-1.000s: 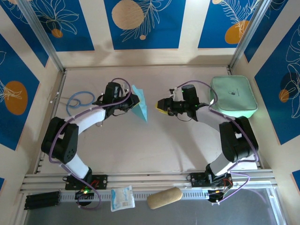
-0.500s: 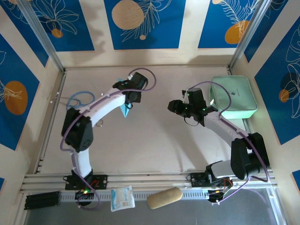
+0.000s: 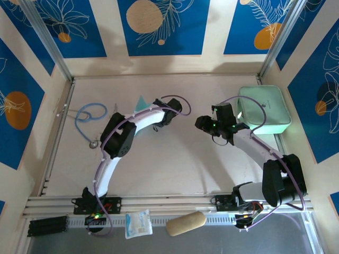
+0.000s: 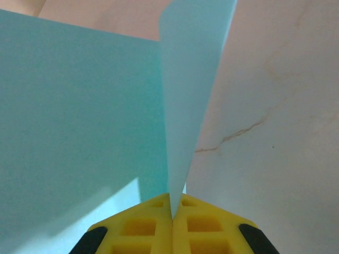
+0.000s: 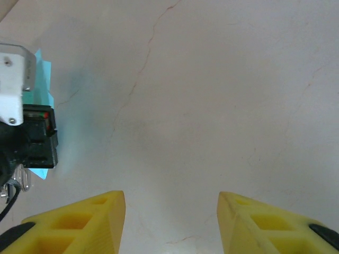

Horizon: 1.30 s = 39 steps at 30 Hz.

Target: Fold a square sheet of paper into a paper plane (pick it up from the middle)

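The left gripper is clamped shut on the plane. Its yellow jaws meet on a thin upright fold, with a broad blue panel spreading to the gripper's left and bare bench to its right. The right gripper hangs over the bench, jaws apart, nothing between them. The plane lies ahead of it and to its left, partly behind the left arm.

The paper looks featherlight, thin and limp. It will likely crease at any hard pinch, slide on the smooth bench and flop if held by a corner. The best hold is probably along the centre crease, where stacked layers stiffen it, taken with light pressure.

In the left wrist view the plane's edges run off frame, so its nose and full shape cannot be judged. From above, the left arm covers most of it, leaving just a blue tip beside the arm.
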Tool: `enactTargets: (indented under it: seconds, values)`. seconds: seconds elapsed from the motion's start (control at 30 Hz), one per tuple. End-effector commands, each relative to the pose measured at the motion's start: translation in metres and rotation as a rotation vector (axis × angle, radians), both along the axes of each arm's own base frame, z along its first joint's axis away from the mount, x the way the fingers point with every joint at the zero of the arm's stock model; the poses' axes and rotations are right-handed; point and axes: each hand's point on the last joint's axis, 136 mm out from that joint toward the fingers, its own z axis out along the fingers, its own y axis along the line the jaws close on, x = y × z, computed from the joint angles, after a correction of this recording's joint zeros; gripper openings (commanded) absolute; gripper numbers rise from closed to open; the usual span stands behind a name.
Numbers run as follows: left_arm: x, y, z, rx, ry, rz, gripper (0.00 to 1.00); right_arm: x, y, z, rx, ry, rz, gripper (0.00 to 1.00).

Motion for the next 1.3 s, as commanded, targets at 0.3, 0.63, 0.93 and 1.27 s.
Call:
enactTargets:
  seconds: [0.3,0.63,0.93,1.27]
  values:
    - [-0.012,-0.023,-0.025,-0.066,0.035,0.019,0.16,-0.003,-0.003,-0.016,0.020,0.074,-0.026,0.49]
    - [-0.037,-0.070,-0.013,-0.393,0.134,0.010,0.31,-0.001,-0.002,-0.019,0.040,0.093,-0.034,0.49]
    - [-0.087,-0.144,0.024,-0.943,0.257,-0.008,0.45,0.002,-0.010,-0.020,0.061,0.099,-0.089,0.49]
    - [-0.104,-0.109,0.058,-1.122,0.218,0.000,0.48,0.005,-0.005,-0.021,0.097,0.113,-0.073,0.50]
